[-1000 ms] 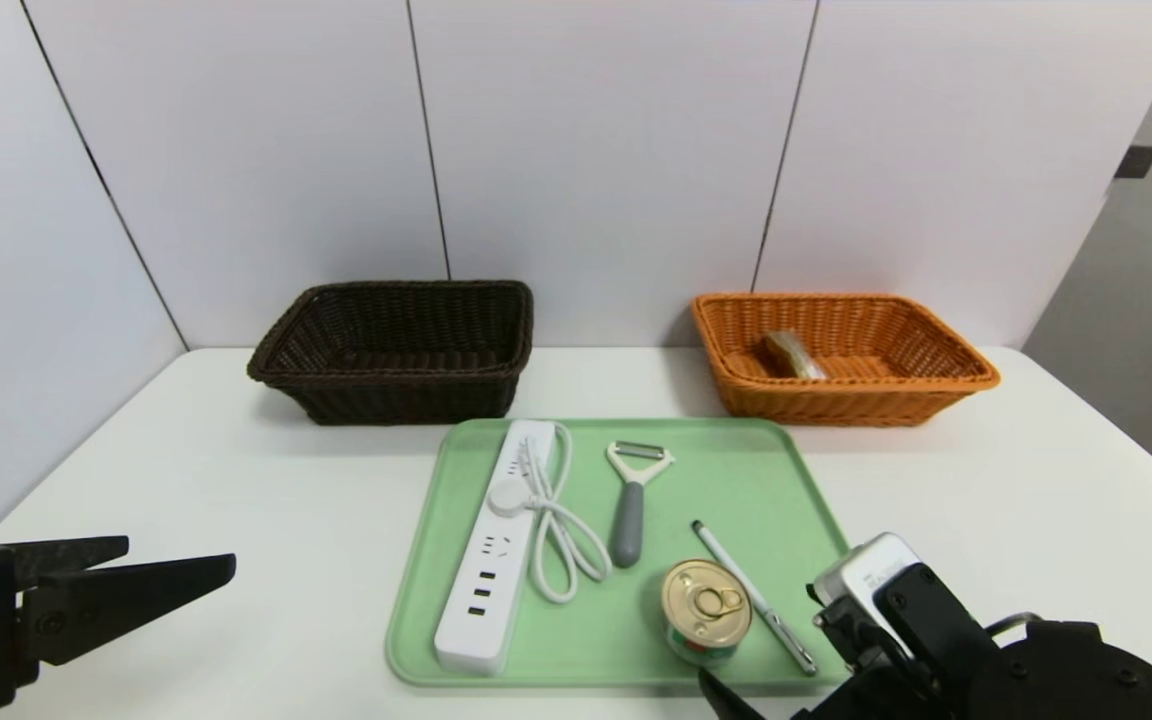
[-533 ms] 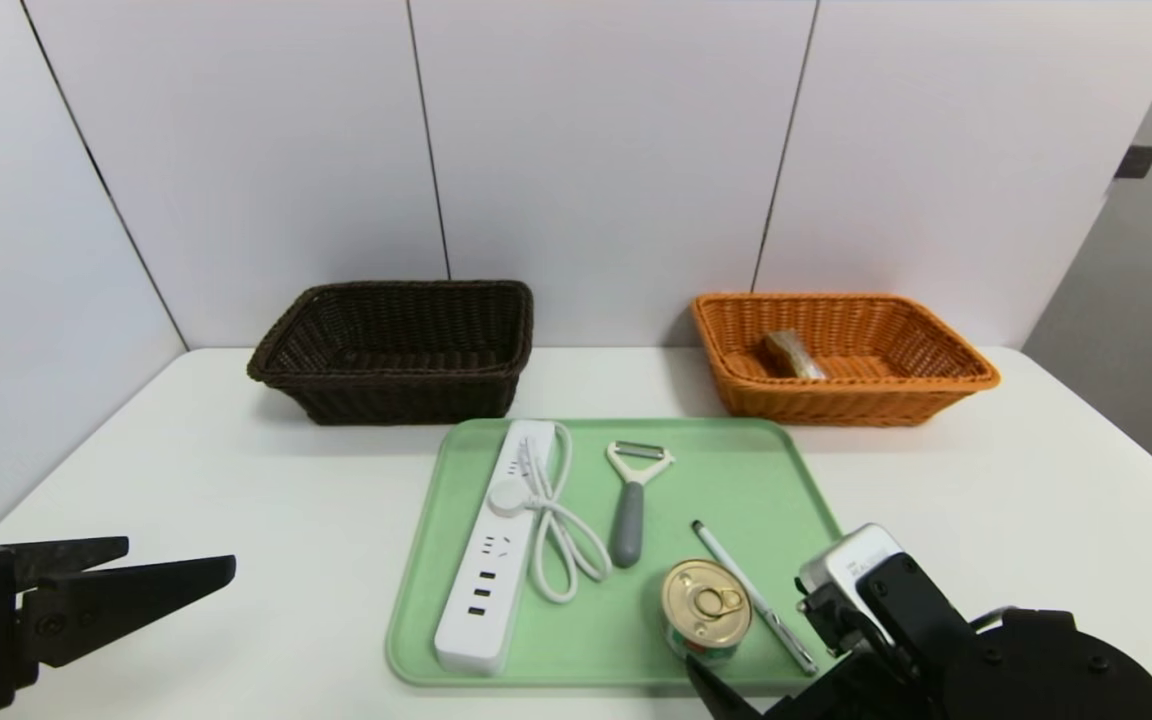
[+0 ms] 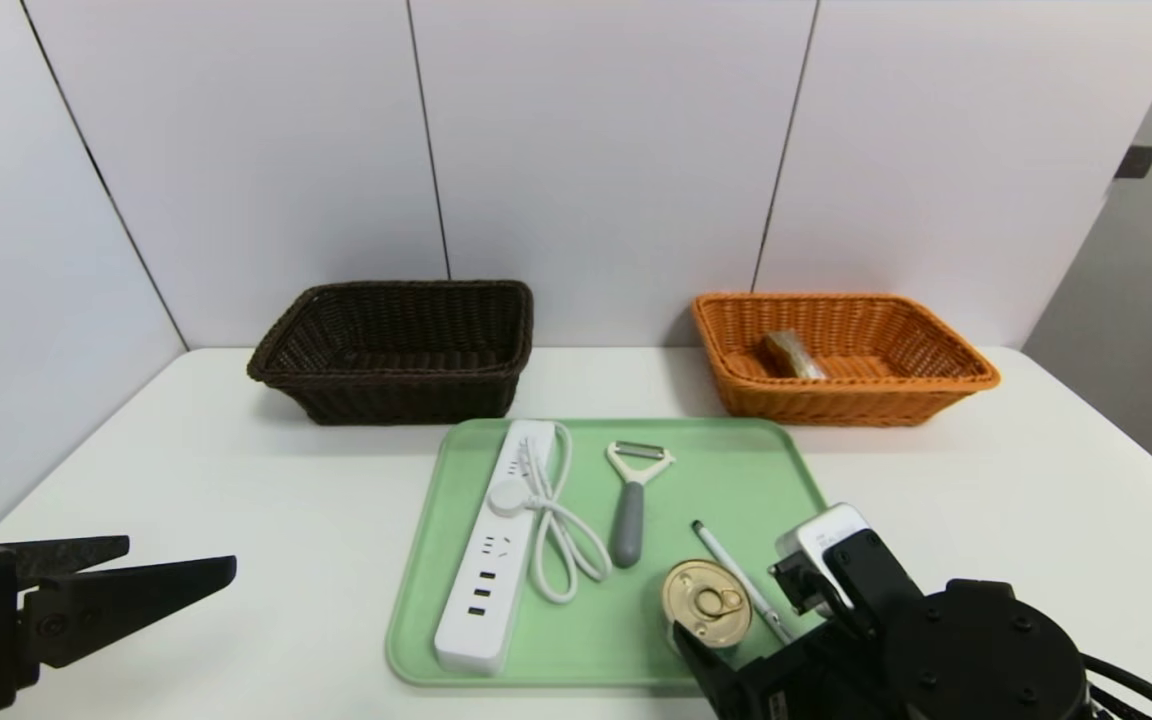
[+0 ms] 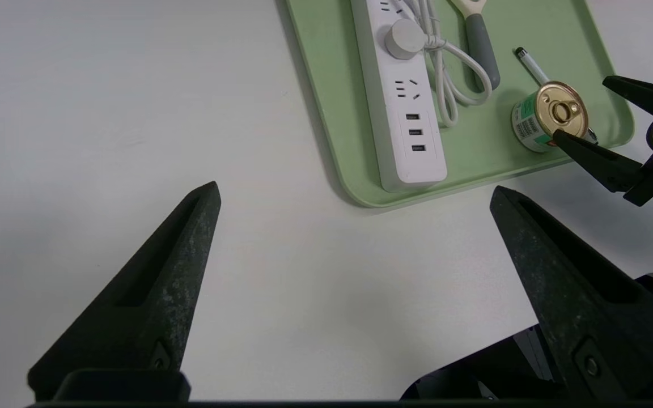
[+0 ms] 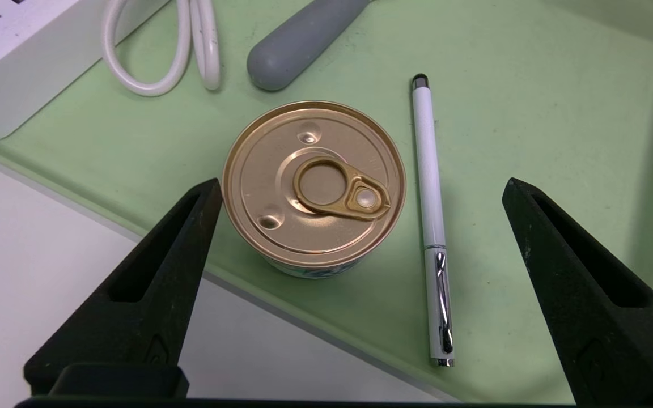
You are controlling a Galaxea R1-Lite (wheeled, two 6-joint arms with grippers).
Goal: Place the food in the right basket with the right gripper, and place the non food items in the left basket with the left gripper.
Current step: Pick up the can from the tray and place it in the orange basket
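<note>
A gold-lidded can (image 3: 706, 600) stands at the near right of the green tray (image 3: 736, 470), with a white pen (image 3: 731, 570) lying just to its right. My right gripper (image 5: 360, 182) hovers open over the tray's near edge. One finger (image 5: 190, 226) is close beside the can (image 5: 314, 181), and the pen (image 5: 429, 170) also lies between the jaws. A white power strip (image 3: 496, 550) and a grey-handled peeler (image 3: 629, 500) lie further left on the tray. My left gripper (image 3: 179, 555) is parked open and empty over bare table at the near left.
A dark brown basket (image 3: 406, 400) stands at the back left and looks empty. An orange basket (image 3: 836, 405) at the back right holds a wrapped food packet (image 3: 791, 355). White wall panels rise behind both baskets.
My right arm has moved forward and left over the tray's near right corner, bringing one finger beside the can. The left arm has not moved.
</note>
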